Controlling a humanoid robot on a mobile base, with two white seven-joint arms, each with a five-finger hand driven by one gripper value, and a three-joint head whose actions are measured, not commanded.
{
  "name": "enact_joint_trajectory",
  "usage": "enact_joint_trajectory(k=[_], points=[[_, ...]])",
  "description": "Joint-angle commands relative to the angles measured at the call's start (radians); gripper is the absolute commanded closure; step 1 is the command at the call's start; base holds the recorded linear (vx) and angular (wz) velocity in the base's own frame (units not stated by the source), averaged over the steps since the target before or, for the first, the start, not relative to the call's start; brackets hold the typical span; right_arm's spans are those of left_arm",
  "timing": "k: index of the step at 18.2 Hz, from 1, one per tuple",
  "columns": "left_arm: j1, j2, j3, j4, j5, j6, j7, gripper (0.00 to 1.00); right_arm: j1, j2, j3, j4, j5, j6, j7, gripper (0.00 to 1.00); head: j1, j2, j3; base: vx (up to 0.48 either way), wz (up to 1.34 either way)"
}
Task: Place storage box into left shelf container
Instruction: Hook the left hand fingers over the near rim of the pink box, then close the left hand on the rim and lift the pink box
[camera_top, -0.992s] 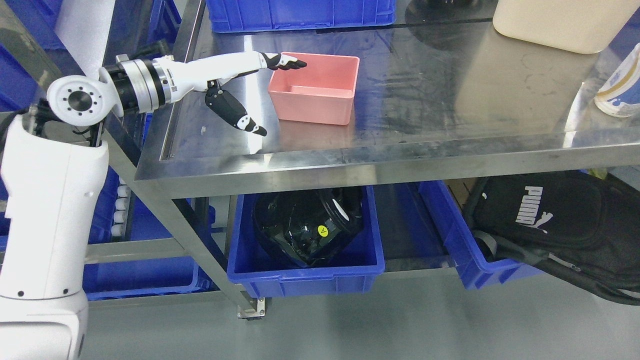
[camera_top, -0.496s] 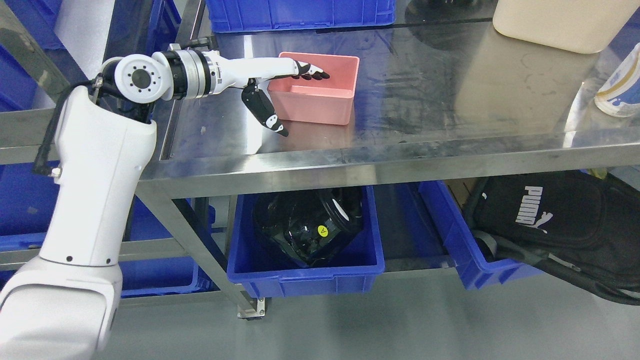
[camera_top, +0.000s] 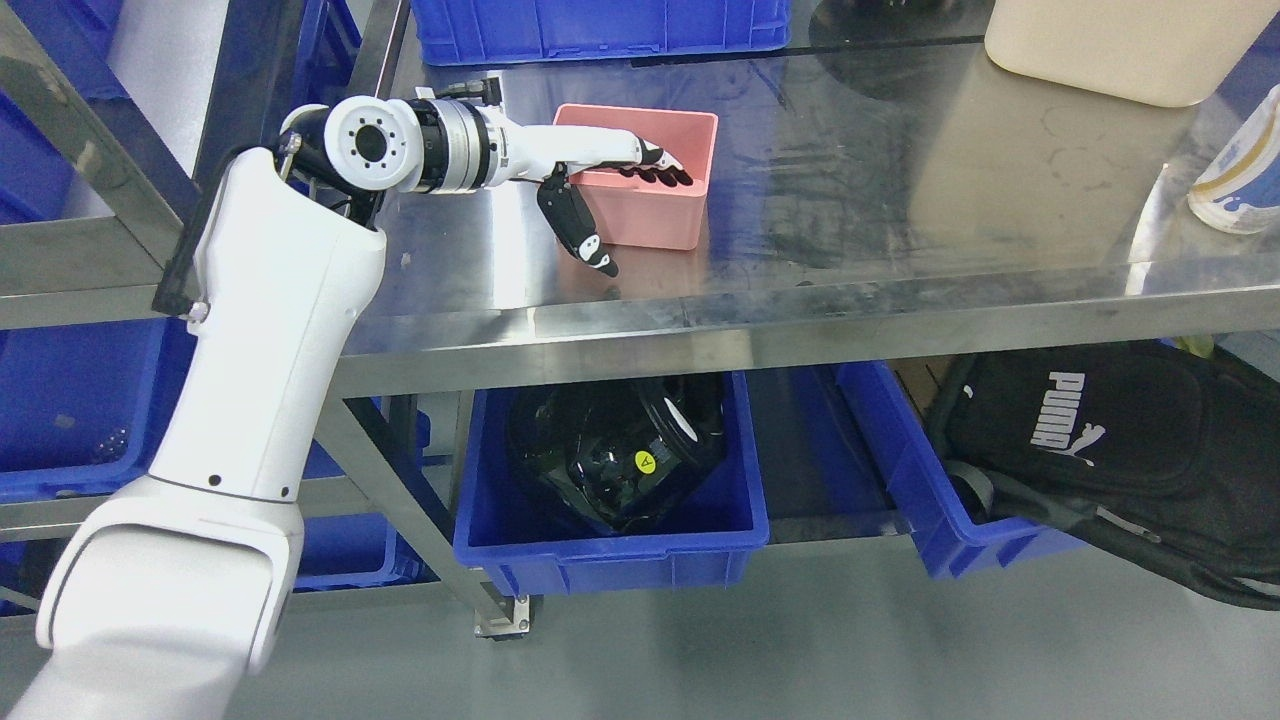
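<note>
A pink storage box (camera_top: 655, 212) stands upright on the steel table top (camera_top: 900, 200). My left hand (camera_top: 630, 200) reaches over it from the left. Its fingers (camera_top: 668, 170) stretch into the box's open top and its thumb (camera_top: 585, 235) hangs down outside the near wall. The hand straddles the front wall, spread, and is not closed on it. To the far left, a steel shelf holds blue containers (camera_top: 70, 400). The right arm is out of view.
A blue crate (camera_top: 600, 25) stands at the table's back edge. A cream container (camera_top: 1120, 45) and a white bottle (camera_top: 1235, 175) are at the right. Below the table are a blue bin with a black object (camera_top: 615, 450) and a black bag (camera_top: 1110, 440).
My left arm has swung right and forward. The hand moved from the box's left rim to over its opening, with the thumb now in front of the near wall. The box has not moved.
</note>
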Motion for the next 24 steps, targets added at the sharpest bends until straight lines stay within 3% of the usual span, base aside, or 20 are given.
enact_joint_trajectory(k=[1, 6, 9, 14, 22, 24], points=[[-0.007, -0.061, 0.071, 0.145, -0.034, 0.001, -0.002, 0.39, 0.026, -0.017, 0.000, -0.017, -0.003, 0.000, 0.177, 0.00, 0.0000, 0.000, 0.000, 0.000, 0.00], [0.002, -0.061, 0.181, 0.149, -0.028, -0.024, -0.003, 0.81, 0.026, -0.017, 0.000, -0.017, -0.003, 0.000, 0.177, 0.00, 0.0000, 0.000, 0.000, 0.000, 0.00], [0.007, -0.061, 0.250, 0.157, -0.028, -0.086, -0.003, 0.96, 0.026, -0.017, 0.000, -0.017, -0.003, 0.000, 0.177, 0.00, 0.0000, 0.000, 0.000, 0.000, 0.00], [0.030, -0.061, 0.395, 0.140, -0.021, -0.252, 0.002, 0.99, 0.026, -0.017, 0.000, -0.017, -0.003, 0.000, 0.177, 0.00, 0.0000, 0.000, 0.000, 0.000, 0.00], [0.116, -0.061, 0.560, -0.081, -0.013, -0.481, -0.005, 0.99, 0.026, -0.017, 0.000, -0.017, -0.003, 0.000, 0.177, 0.00, 0.0000, 0.000, 0.000, 0.000, 0.00], [0.116, -0.061, 0.576, -0.125, -0.010, -0.496, -0.006, 0.99, 0.026, -0.017, 0.000, -0.017, -0.003, 0.000, 0.177, 0.00, 0.0000, 0.000, 0.000, 0.000, 0.00]])
